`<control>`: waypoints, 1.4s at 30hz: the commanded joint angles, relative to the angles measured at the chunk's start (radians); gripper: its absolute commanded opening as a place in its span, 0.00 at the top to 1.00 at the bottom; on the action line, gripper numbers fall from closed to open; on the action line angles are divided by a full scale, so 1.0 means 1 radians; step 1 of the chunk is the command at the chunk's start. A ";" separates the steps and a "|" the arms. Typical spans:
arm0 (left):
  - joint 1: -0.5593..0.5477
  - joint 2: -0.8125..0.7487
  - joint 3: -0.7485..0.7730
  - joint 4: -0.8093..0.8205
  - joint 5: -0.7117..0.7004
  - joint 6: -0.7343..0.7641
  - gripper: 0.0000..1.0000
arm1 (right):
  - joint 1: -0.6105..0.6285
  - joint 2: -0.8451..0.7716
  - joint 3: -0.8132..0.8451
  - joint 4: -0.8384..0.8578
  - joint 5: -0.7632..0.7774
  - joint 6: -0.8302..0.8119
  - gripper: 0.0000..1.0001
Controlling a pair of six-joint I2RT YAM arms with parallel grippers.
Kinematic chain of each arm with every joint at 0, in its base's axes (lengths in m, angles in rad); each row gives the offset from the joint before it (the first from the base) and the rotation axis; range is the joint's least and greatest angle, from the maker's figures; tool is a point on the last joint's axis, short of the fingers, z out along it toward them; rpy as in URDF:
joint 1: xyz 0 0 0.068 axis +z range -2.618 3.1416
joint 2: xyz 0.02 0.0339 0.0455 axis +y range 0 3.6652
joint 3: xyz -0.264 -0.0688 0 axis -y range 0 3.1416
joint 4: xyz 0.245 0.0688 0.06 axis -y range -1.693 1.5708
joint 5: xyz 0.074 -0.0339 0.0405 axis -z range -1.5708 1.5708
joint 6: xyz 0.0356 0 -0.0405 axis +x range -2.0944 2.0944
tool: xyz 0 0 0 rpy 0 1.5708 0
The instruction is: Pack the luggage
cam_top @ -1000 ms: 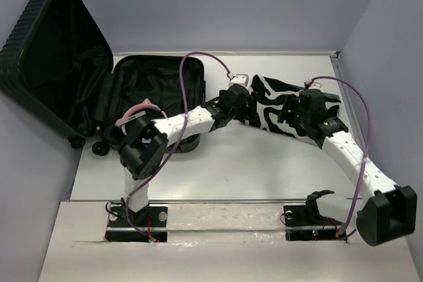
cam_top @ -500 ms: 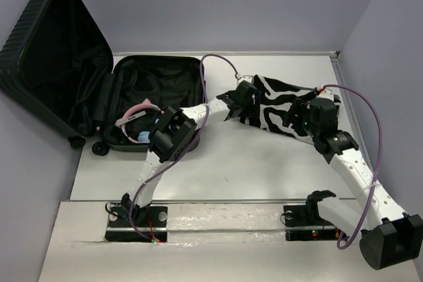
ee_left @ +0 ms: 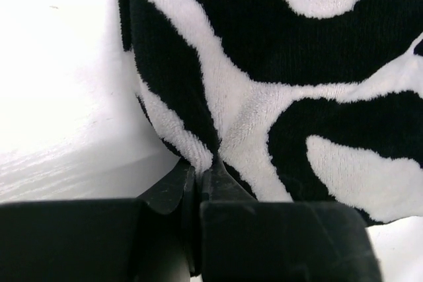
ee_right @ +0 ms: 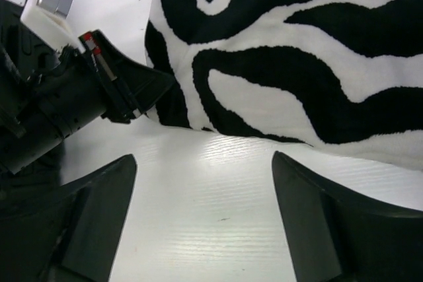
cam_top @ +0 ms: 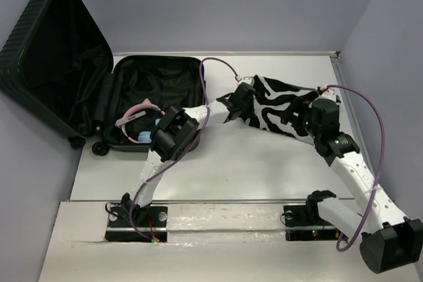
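Luggage [cam_top: 152, 82] lies open at the far left; left gripper [ee_left: 206, 163] pinches the left edge of the zebra towel [ee_left: 284, 90], right gripper [ee_right: 203, 163] gapes empty — so thin a pinch may slip when dragged leftward

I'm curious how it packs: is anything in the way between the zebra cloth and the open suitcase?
Nothing loose does. The left gripper pinches the edge of the zebra cloth near the luggage; only its side wall lies between. A pink ring already sits inside.
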 commanded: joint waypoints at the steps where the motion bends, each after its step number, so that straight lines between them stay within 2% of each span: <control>1: 0.012 -0.113 -0.145 -0.014 -0.047 0.044 0.94 | -0.051 0.025 -0.007 0.067 0.059 0.007 0.05; 2: 0.014 -0.135 -0.163 -0.014 -0.065 0.058 0.94 | -0.051 0.036 -0.007 0.074 0.057 0.007 0.02; 3: 0.015 -0.156 -0.179 -0.017 -0.096 0.069 0.94 | -0.101 0.065 -0.006 0.078 0.048 0.016 0.01; 6: 0.022 -0.207 -0.219 -0.031 -0.142 0.106 0.94 | -0.209 0.144 -0.006 0.131 0.030 0.046 0.01; 9: 0.025 -0.227 -0.236 -0.060 -0.245 0.130 0.94 | -0.275 0.241 0.034 0.165 0.080 0.082 0.00; 15: 0.040 -0.227 -0.257 -0.062 -0.248 0.149 0.94 | -0.336 0.513 0.115 0.187 0.192 0.082 0.00; 20: 0.048 -0.230 -0.286 -0.026 -0.221 0.158 0.94 | -0.454 0.660 0.121 0.232 0.103 0.082 0.00; 24: 0.048 -0.223 -0.286 -0.011 -0.213 0.162 0.94 | -0.476 0.712 0.158 0.239 0.084 0.063 0.00; 26: 0.049 -0.215 -0.279 -0.009 -0.210 0.167 0.94 | -0.500 0.743 0.177 0.240 0.032 0.062 0.00; 29: 0.055 -0.206 -0.273 -0.008 -0.202 0.173 0.94 | -0.531 0.829 0.224 0.231 -0.123 0.051 0.01; 30: 0.057 -0.204 -0.273 -0.008 -0.201 0.175 0.94 | -0.531 0.846 0.227 0.243 -0.216 0.048 0.02; 32: 0.062 -0.203 -0.271 -0.003 -0.191 0.176 0.94 | -0.531 0.909 0.247 0.245 -0.288 0.048 0.04; 36: 0.065 -0.201 -0.265 -0.002 -0.182 0.179 0.94 | -0.531 0.993 0.258 0.272 -0.456 0.077 0.12; 41: 0.068 -0.203 -0.262 -0.003 -0.173 0.184 0.94 | -0.531 1.018 0.214 0.335 -0.620 0.111 0.19; 42: 0.068 -0.203 -0.262 -0.002 -0.168 0.184 0.94 | -0.531 1.016 0.204 0.341 -0.633 0.111 0.23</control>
